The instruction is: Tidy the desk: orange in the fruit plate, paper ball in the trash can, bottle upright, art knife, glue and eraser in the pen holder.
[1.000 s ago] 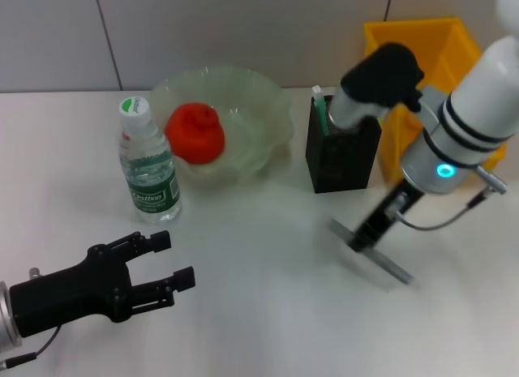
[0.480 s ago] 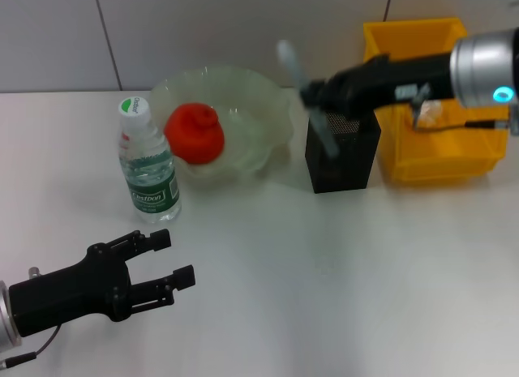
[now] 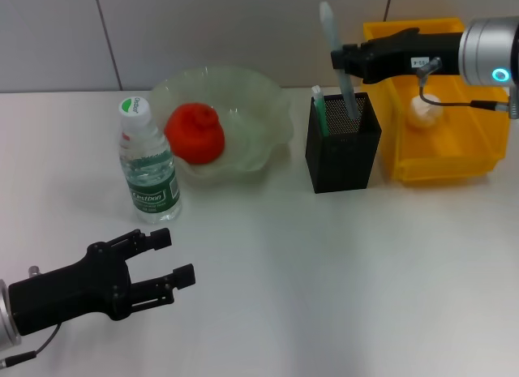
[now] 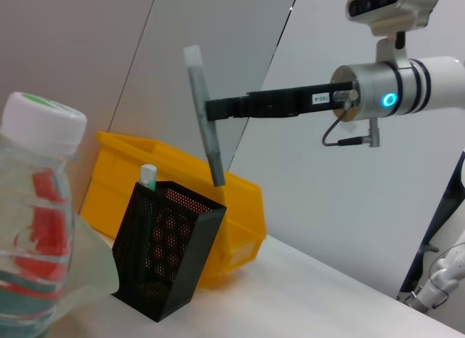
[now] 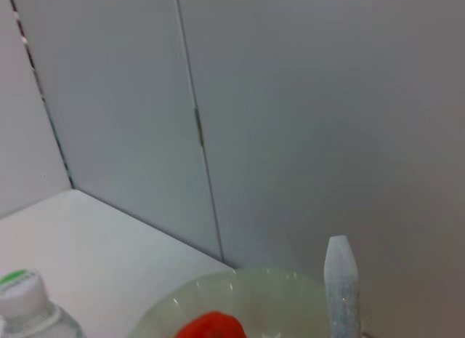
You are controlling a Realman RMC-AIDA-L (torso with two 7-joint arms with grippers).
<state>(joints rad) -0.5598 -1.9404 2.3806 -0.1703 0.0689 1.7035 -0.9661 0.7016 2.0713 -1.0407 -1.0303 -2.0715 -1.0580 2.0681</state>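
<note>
Head view: white desk (image 3: 340, 272) meets a seemingly grey panelled wall (image 3: 243, 28).

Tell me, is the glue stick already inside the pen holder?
Not yet: the glue stands upright in the right gripper, lower end still just above the pen holder.

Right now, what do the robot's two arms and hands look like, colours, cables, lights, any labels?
The left hand is matte black with two blocky fingers on a black body that meets a silver collar, with a thin cable beneath it. The right hand is long, slim and black with a small white label; behind it sits a silver-grey wrist with a glowing teal ring light, a looping grey cable and a white arm.
</note>
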